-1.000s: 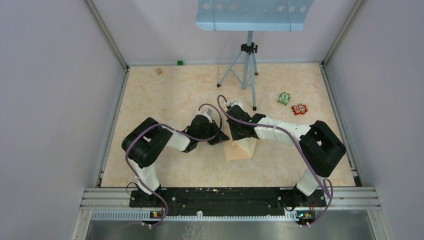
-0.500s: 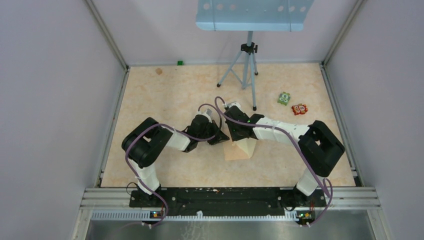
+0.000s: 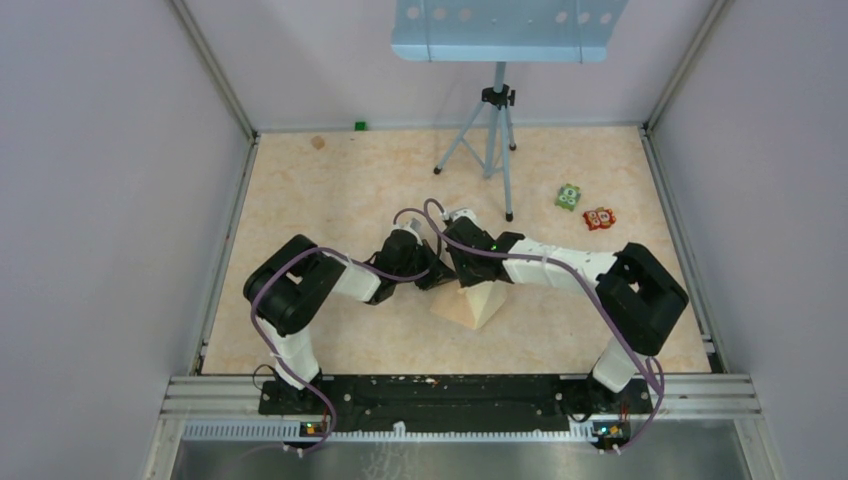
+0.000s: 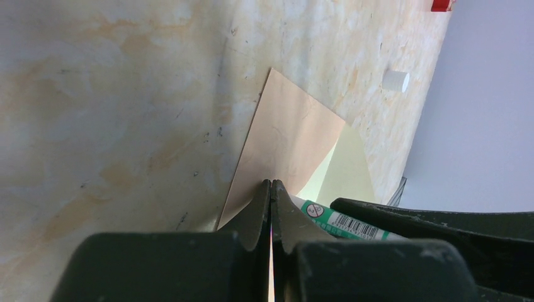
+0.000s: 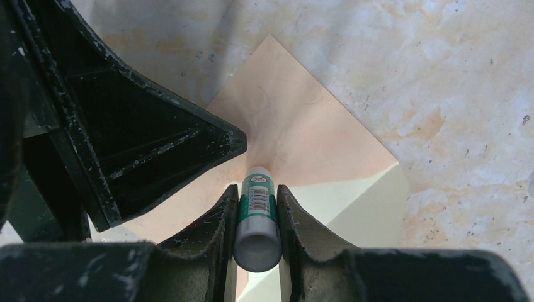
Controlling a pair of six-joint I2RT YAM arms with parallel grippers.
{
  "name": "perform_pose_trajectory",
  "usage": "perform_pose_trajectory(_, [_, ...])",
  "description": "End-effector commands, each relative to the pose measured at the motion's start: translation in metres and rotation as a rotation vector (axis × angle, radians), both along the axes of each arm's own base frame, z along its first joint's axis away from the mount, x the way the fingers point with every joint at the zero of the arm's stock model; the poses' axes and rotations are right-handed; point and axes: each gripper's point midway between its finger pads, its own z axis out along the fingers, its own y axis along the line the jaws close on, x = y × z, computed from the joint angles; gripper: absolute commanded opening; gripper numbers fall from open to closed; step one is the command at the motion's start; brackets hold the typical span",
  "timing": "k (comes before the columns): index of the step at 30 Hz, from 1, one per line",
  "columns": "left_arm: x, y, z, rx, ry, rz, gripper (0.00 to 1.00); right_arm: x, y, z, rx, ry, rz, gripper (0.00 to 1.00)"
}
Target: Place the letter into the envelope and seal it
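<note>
The left gripper point(image 4: 271, 189) is sitting with its jaws shut tight, tips down on the left side of the envelope point(image 4: 289, 141); whether it is pinching the paper or only pressing it to the table point(image 4: 113, 113) cannot be told. The envelope is lying flat at mid-table between the two arms, directly under both sets of fingers, with a paler cream panel, seemingly the letter point(image 5: 352, 207), showing along its right side beyond a fold line; it could instead be the inside of the open flap. Just right of the left fingertips, the right gripper point(image 5: 257, 189) is clamping a glue stick point(image 5: 257, 220), whose long axis is running along the fingers and whose tip is pointing down at the tan paper just short of that fold. The cream panel is lying on the right arm's side of the tip, so that arm looks better placed to work along the fold.
</note>
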Motion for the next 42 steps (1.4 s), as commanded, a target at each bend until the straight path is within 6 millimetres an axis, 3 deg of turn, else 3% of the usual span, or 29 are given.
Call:
perform_pose_trajectory(1, [-0.009,0.026,-0.044,0.134,0.089,0.073,0.0,-0.023,0.007,-0.007,0.026,0.058,0.033,0.0])
perform_pose_trajectory(7, [-0.011,0.028,-0.048,0.134,0.102,0.084,0.0,-0.028,0.01,-0.01,0.03,0.063,0.039,0.0])
perform_pose_trajectory(14, [-0.003,0.025,-0.031,0.144,0.033,0.057,0.0,-0.031,0.009,-0.012,0.027,0.065,0.034,0.0])
perform_pose_trajectory(42, [-0.009,0.036,-0.052,0.15,0.113,0.108,0.0,-0.056,0.018,-0.012,0.025,0.073,0.057,0.0])
